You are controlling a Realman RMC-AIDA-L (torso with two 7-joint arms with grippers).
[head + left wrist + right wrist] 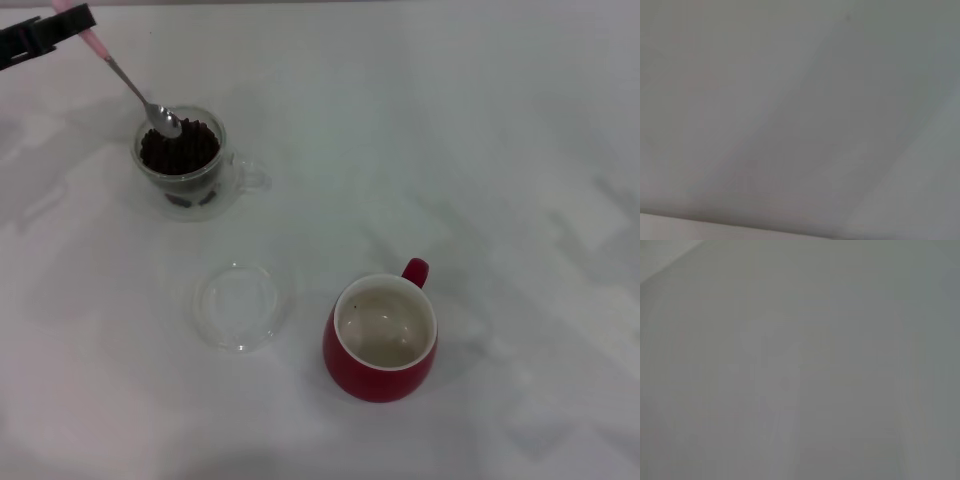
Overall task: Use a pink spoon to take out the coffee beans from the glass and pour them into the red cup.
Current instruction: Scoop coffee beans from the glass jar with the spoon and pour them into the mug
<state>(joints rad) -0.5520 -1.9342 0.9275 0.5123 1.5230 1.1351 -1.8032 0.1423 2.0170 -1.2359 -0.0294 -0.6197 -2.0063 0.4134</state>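
Observation:
In the head view the glass (190,165) stands at the far left, filled with dark coffee beans (180,148), its clear handle pointing right. My left gripper (62,27) at the top left corner is shut on the pink spoon (120,75). The spoon slants down to the right and its silver bowl is at the glass's rim over the beans. The red cup (381,339) stands near the front centre with an off-white inside and its handle pointing away. The right gripper is out of view. Both wrist views show only the white cloth.
A flat clear round dish (238,304) lies on the white tablecloth (480,150) between the glass and the red cup, just left of the cup.

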